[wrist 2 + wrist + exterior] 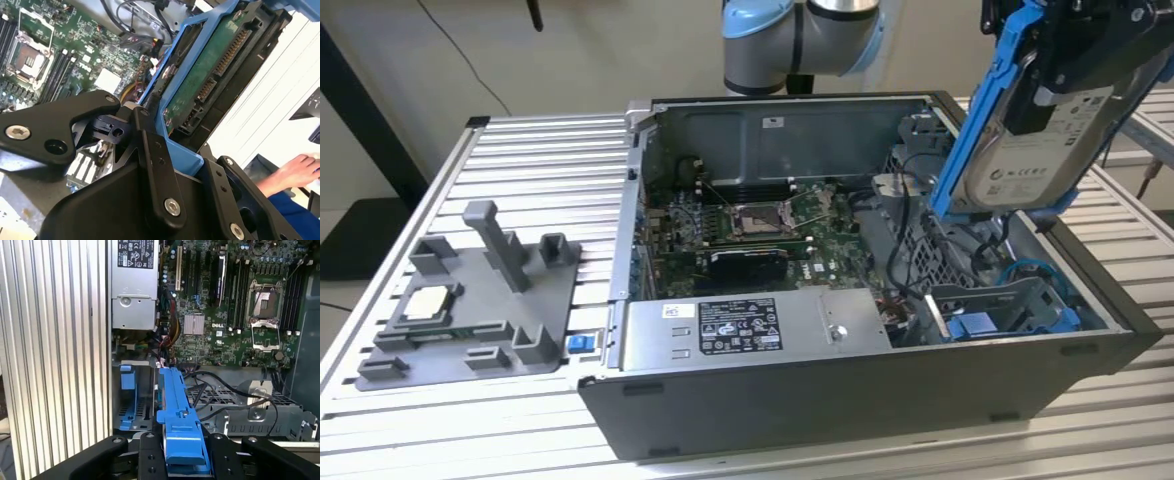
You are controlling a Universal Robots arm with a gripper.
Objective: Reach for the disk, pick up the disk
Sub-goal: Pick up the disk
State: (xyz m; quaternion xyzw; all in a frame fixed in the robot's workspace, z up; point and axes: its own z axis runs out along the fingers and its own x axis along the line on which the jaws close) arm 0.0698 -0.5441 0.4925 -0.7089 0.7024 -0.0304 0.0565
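1. Closest to my wrist cameras, the gripper (180, 457) is clamped on the disk (179, 415) by its blue rails.
2. In the exterior view the disk (1034, 130) hangs upright, lifted clear above the open case (854, 390), over its blue-railed bay (994, 310).
3. The arm (807, 35) reaches in from behind the case.
4. A person's hand (295, 170) shows beyond the table's edge.

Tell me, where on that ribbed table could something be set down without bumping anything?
Bare ribbed table lies behind the grey stand, on the exterior view's left of the open computer case; a narrower strip runs along the front. Inside the case it is crowded with motherboard and cables. The gripper holds the disk above it.
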